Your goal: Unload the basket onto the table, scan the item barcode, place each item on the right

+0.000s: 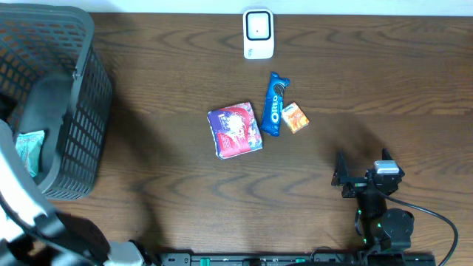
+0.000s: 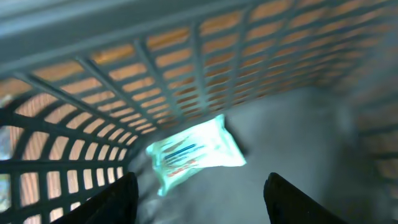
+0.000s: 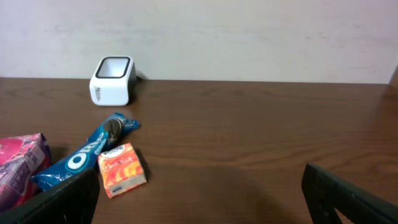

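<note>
A teal packet (image 2: pixel 193 152) lies on the floor of the dark mesh basket (image 2: pixel 186 74) at the table's far left (image 1: pixel 92 111). My left gripper (image 2: pixel 202 202) hangs open inside the basket just above the packet (image 1: pixel 31 151), with nothing between its fingers. The white scanner (image 1: pixel 258 33) stands at the back middle of the table (image 3: pixel 112 81). In front of it lie a pink packet (image 1: pixel 235 130), a blue Oreo pack (image 1: pixel 275 103) and a small orange box (image 1: pixel 295 117). My right gripper (image 1: pixel 341 177) rests open near the front right, empty (image 3: pixel 202 205).
The basket's tall mesh walls enclose my left gripper on all sides. In the right wrist view the Oreo pack (image 3: pixel 87 152), orange box (image 3: pixel 122 169) and pink packet (image 3: pixel 18 168) lie ahead to the left. A pale wall runs behind the table.
</note>
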### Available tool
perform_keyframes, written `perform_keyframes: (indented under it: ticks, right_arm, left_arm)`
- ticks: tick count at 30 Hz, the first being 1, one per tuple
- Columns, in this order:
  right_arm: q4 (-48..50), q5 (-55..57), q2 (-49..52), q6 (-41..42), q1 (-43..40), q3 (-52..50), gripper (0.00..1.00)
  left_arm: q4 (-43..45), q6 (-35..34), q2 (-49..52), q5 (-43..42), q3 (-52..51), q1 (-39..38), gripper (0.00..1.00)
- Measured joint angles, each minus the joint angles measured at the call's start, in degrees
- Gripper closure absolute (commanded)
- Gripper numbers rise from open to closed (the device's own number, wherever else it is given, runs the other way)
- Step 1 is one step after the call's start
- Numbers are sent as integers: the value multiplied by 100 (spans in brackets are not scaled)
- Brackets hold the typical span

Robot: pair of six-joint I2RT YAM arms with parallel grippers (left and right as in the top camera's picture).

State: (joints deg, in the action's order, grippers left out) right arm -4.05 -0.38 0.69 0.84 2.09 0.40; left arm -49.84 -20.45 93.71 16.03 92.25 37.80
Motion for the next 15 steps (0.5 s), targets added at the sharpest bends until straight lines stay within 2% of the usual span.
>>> perform_keyframes:
  ticks: [13, 15]
  right_arm:
    - [-2, 0, 0, 0, 0, 0, 1]
    - [-2, 0, 0, 0, 0, 0, 1]
  left_arm:
    - [201, 103, 1843, -352, -2, 68, 35]
    - [223, 107, 2090, -369, -2, 68, 31]
